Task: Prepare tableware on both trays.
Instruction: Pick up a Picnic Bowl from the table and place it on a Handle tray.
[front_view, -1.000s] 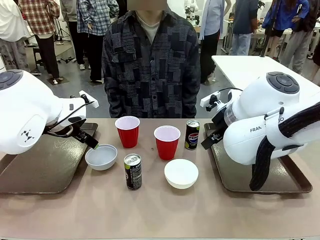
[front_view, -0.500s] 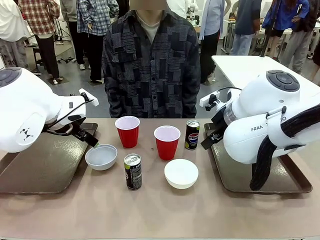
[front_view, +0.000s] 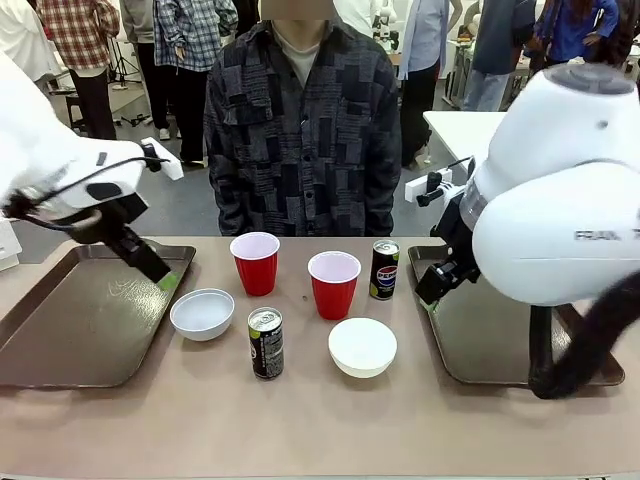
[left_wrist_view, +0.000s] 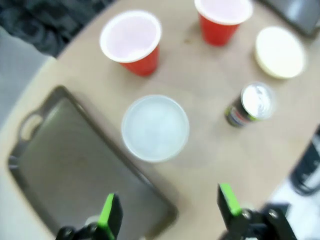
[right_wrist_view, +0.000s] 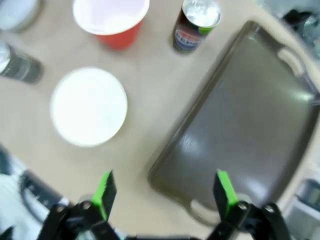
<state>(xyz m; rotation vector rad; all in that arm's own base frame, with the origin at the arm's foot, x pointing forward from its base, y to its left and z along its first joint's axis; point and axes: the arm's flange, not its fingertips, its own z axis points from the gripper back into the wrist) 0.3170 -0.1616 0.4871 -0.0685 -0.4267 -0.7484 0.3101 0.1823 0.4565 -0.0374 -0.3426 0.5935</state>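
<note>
A: How do the jaws stand?
B: Both pairs spread, empty. A white bowl (left_wrist_view: 155, 128) sits on the counter ahead, between the left jaws.
A: The right jaws?
B: Above the right tray (right_wrist_view: 250, 115), which runs lengthwise away from them. The Pepsi can (right_wrist_view: 196, 25) stands upright beyond.
</note>
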